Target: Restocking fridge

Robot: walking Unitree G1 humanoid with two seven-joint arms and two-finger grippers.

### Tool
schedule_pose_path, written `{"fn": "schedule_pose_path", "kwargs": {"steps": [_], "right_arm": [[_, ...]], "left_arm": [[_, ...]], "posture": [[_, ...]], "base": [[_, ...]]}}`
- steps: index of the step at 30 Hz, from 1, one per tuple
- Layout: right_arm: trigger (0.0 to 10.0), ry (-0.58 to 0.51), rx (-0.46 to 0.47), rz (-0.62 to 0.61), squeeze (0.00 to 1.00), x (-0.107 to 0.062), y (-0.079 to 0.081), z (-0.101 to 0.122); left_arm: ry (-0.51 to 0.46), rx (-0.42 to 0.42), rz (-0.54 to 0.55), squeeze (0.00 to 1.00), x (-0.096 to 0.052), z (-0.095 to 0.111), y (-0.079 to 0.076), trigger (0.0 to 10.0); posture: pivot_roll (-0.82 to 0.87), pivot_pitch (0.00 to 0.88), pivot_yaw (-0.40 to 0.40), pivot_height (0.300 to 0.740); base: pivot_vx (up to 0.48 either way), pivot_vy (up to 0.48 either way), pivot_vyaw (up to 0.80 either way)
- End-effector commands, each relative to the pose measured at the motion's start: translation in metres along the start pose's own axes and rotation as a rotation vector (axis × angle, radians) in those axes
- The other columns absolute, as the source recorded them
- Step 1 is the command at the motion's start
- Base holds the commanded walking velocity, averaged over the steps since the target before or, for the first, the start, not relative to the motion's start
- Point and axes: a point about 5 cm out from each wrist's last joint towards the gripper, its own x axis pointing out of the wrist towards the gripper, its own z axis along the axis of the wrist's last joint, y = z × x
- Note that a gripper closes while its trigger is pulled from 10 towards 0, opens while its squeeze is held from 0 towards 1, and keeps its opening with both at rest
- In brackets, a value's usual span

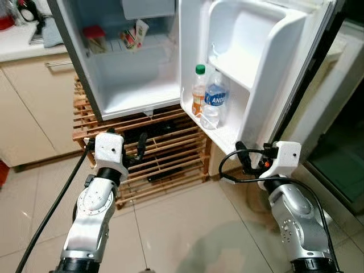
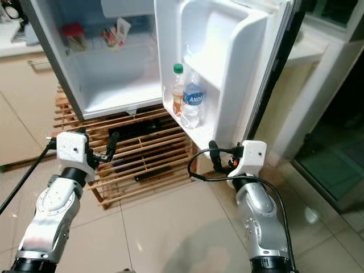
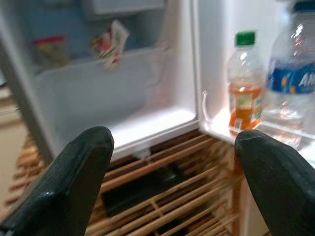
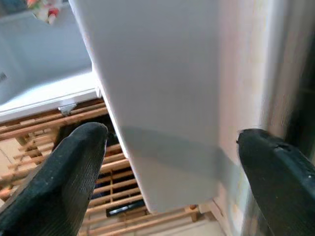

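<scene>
A small white fridge (image 1: pixel 136 94) stands with its door (image 1: pixel 267 74) swung wide. On the door's bottom shelf stand a green-capped bottle of orange drink (image 1: pixel 198 91) and a clear water bottle with a blue label (image 1: pixel 215 102). A red-lidded item (image 1: pixel 94 38) and a packet (image 1: pixel 133 35) sit on the upper inner shelf. My left gripper (image 1: pixel 140 149) is open, held low before the wooden rack under the fridge, holding nothing. My right gripper (image 1: pixel 243 156) is open and empty too, just below the door's lower edge (image 4: pixel 162 182).
The fridge rests on a slatted wooden rack (image 1: pixel 165 153) holding dark items. A beige cabinet (image 1: pixel 28 108) with a countertop stands to the left. A dark doorway (image 1: pixel 335 159) lies right of the door. Pale tiled floor (image 1: pixel 193 227) stretches in front.
</scene>
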Motion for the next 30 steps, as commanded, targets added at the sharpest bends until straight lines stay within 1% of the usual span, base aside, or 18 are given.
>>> {"fn": "schedule_pose_path", "kwargs": {"steps": [1, 2, 7, 8, 11, 12, 14, 15, 19, 20, 23, 25, 26, 27, 28, 30], "right_arm": [[10.0, -0.026, -0.011, 0.016, 0.0, 0.004, 0.006, 0.006], [10.0, -0.02, -0.013, 0.02, 0.0, 0.004, 0.006, 0.005], [10.0, 0.016, 0.001, 0.046, 0.0, -0.005, 0.007, -0.004], [10.0, 0.028, 0.006, 0.06, 0.0, -0.009, 0.009, -0.008], [10.0, 0.112, 0.004, 0.145, 0.0, -0.032, 0.016, -0.029], [10.0, 0.14, 0.01, 0.153, 0.0, -0.037, 0.015, -0.035], [10.0, 0.161, 0.036, 0.135, 0.0, -0.041, 0.009, -0.039], [10.0, 0.162, 0.046, 0.127, 0.0, -0.041, 0.008, -0.04], [10.0, 0.155, 0.063, 0.178, 0.0, -0.04, 0.011, -0.034], [10.0, 0.161, 0.048, 0.149, 0.0, -0.04, 0.005, -0.035], [10.0, 0.157, 0.033, 0.102, 0.0, -0.039, -0.004, -0.034], [10.0, 0.142, -0.008, 0.05, 0.0, -0.035, -0.011, -0.031], [10.0, 0.124, -0.028, 0.03, 0.0, -0.031, -0.015, -0.026], [10.0, 0.124, -0.028, 0.03, 0.0, -0.031, -0.015, -0.026], [10.0, 0.101, -0.037, 0.016, 0.0, -0.027, -0.017, -0.021], [10.0, 0.062, -0.08, 0.01, 0.0, -0.017, -0.017, -0.01]], "left_arm": [[-0.039, 0.027, -0.013, 0.0, 0.001, 0.009, 0.003, 10.0], [-0.046, 0.014, -0.02, 0.0, 0.001, 0.01, 0.002, 10.0], [-0.047, 0.004, -0.018, 0.0, 0.002, 0.01, 0.003, 10.0], [-0.043, 0.004, -0.017, 0.0, 0.002, 0.009, 0.004, 10.0], [-0.032, 0.003, -0.015, 0.0, 0.001, 0.006, 0.007, 10.0], [-0.027, 0.002, -0.013, 0.0, 0.001, 0.005, 0.007, 10.0], [-0.02, -0.004, -0.012, 0.0, 0.001, 0.004, 0.008, 10.0], [-0.019, -0.005, -0.012, 0.0, 0.001, 0.004, 0.008, 10.0], [-0.018, -0.006, -0.027, 0.0, 0.005, 0.004, 0.006, 10.0], [-0.015, -0.014, -0.017, 0.0, 0.006, 0.003, 0.007, 10.0], [-0.007, -0.041, -0.004, 0.0, 0.005, 0.002, 0.008, 10.0], [0.007, -0.094, 0.032, 0.0, 0.001, -0.001, 0.012, 10.0], [0.017, -0.099, 0.047, 0.0, -0.002, -0.003, 0.014, 10.0], [0.017, -0.099, 0.047, 0.0, -0.002, -0.003, 0.014, 10.0], [0.027, -0.114, 0.063, 0.0, -0.005, -0.006, 0.016, 10.0], [0.028, -0.138, 0.081, 0.0, -0.01, -0.007, 0.016, 10.0]], "posture": [[-0.12, 0.0, 0.036, 0.74], [-0.12, 0.0, 0.036, 0.74], [-0.12, 0.0, 0.03, 0.74], [-0.12, 0.0, 0.03, 0.74], [-0.12, 0.0, 0.028, 0.74], [-0.12, 0.0, 0.029, 0.74], [-0.12, 0.0, 0.033, 0.74], [-0.12, 0.0, 0.033, 0.74], [-0.13, 0.0, 0.041, 0.74], [-0.13, 0.0, 0.04, 0.74], [-0.13, 0.0, 0.04, 0.74], [-0.13, 0.0, 0.041, 0.74], [-0.13, 0.0, 0.042, 0.74], [-0.13, 0.0, 0.042, 0.74], [-0.13, 0.0, 0.041, 0.74], [-0.12, 0.0, 0.033, 0.74]], "base": [[0.352, -0.322, 0.72], [0.352, -0.322, 0.72], [0.0, 0.0, 0.0], [0.0, 0.0, 0.0], [0.0, 0.0, 0.0], [0.0, 0.0, 0.0], [0.0, 0.0, 0.0], [0.0, 0.0, 0.0], [0.0, 0.0, 0.0], [0.0, 0.0, 0.0], [0.0, 0.0, 0.0], [0.0, 0.0, 0.0], [0.0, 0.0, 0.0], [0.0, 0.0, 0.0], [0.0, 0.0, 0.0], [0.0, -0.48, 0.74]]}}
